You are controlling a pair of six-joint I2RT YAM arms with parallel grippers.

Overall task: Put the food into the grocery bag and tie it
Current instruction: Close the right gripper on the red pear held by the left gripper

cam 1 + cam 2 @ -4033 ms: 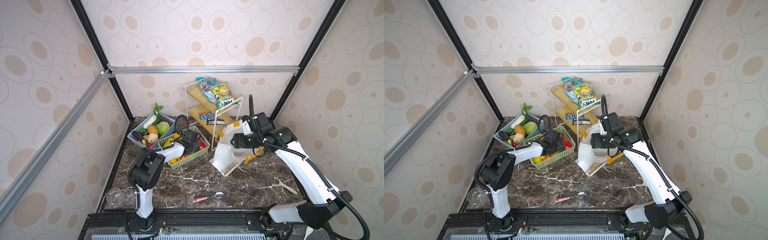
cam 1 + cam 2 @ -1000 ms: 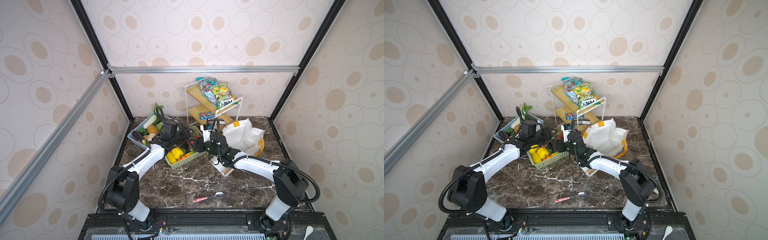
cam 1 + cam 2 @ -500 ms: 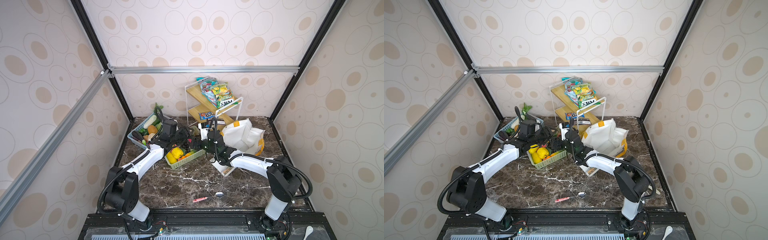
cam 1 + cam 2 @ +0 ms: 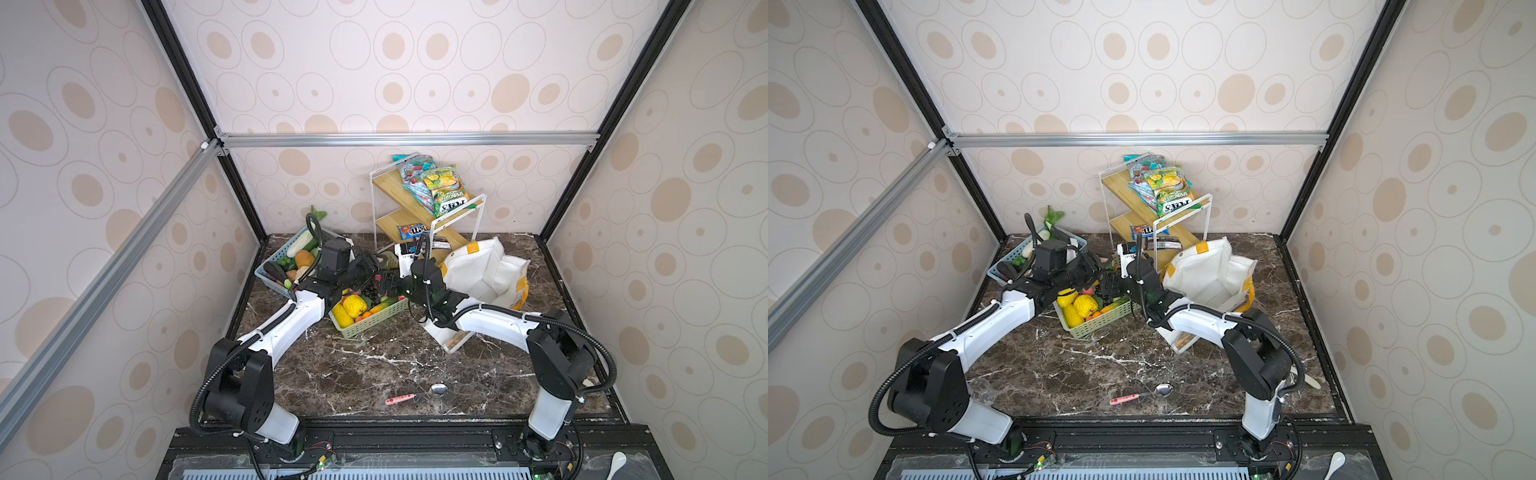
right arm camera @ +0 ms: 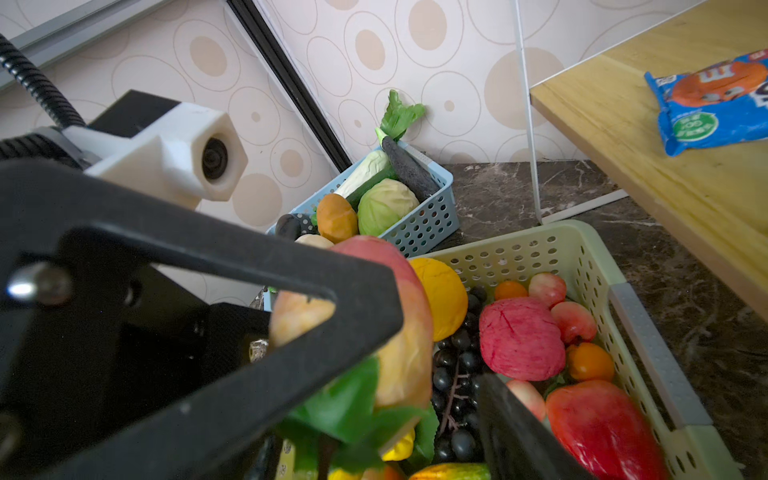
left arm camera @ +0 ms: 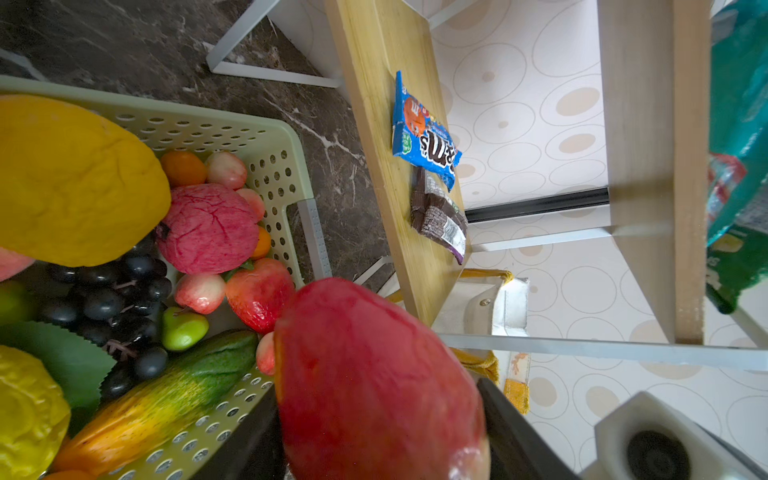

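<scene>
Top views: left gripper (image 4: 371, 269) and right gripper (image 4: 390, 286) meet nose to nose over the green basket (image 4: 374, 322). Your grocery bag (image 4: 478, 270) lies slumped, mouth open, on the tabletop (image 4: 374, 365) just right of that basket. Left wrist: jaws clamped on a red fruit (image 6: 374, 374), held above the basket's corner, with the grapes (image 6: 104, 299) lying inside the basket. Right wrist: you see that fruit, yellow-sided with a green leaf, in the left jaws. Right jaws are spread over the grapes, pinching nothing. Cabbage (image 5: 386, 205) sits in the blue basket (image 5: 424, 232) behind.
</scene>
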